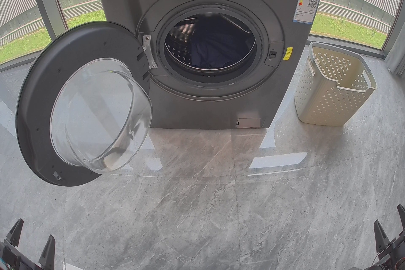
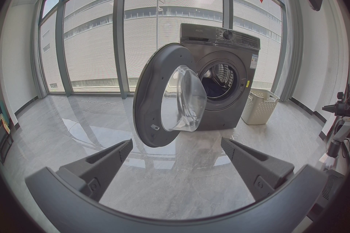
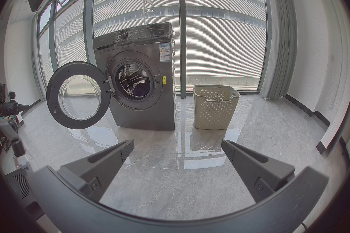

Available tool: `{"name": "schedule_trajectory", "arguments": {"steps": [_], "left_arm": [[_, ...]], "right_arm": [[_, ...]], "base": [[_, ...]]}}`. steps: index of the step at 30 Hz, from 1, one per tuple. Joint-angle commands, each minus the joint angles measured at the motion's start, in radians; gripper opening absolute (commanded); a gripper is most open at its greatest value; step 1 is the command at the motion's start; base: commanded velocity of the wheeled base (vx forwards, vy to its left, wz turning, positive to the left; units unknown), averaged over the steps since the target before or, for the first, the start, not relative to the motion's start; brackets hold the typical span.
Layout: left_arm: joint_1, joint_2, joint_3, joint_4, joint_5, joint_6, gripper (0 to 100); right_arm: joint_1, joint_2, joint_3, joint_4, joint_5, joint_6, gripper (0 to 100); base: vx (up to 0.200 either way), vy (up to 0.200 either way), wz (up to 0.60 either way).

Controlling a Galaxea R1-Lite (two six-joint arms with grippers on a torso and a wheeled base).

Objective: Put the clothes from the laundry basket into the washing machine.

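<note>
Head view looks straight into the washing machine (image 1: 202, 110) drum: dark blue clothes (image 1: 215, 47) lie inside, the round door (image 1: 40, 106) is swung wide to the robot's left, glass bowl facing out. Same view peers down into the laundry basket (image 1: 314, 102), cream & perforated, on the floor (image 1: 202, 199) near the machine's right side, its inner walls in sight. Wrist views add the room: tall windows (image 3: 222, 37) behind machine & basket, grey curtain (image 3: 280, 37) at the right corner. Left gripper (image 2: 175, 142) sits low at front left, jaws spread wide over floor; in its view the open door covers part of the machine front. Right gripper (image 3: 177, 142) sits low at front right, jaws spread wide too, basket ahead of it across open floor.
</note>
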Motion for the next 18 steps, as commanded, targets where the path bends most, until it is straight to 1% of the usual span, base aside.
{"name": "schedule_trajectory", "arguments": {"steps": [1,5,17,18], "left_arm": [[0.001,-0.008,0.016,0.0,0.0,-0.001,100],[0.001,-0.008,0.016,0.001,0.0,-0.001,100],[0.001,-0.008,0.016,0.0,0.0,0.001,100],[0.001,-0.008,0.016,0.0,0.0,0.001,100]], "right_arm": [[0.001,-0.012,0.018,0.0,0.001,0.002,100],[0.001,-0.012,0.018,0.0,0.001,0.002,100],[0.001,-0.012,0.018,-0.002,0.003,0.002,100],[0.001,-0.012,0.018,0.0,0.001,0.002,100]], "base": [[0.0,0.0,0.0],[0.0,0.0,0.0],[0.0,0.2,0.0],[0.0,0.0,0.0]]}}
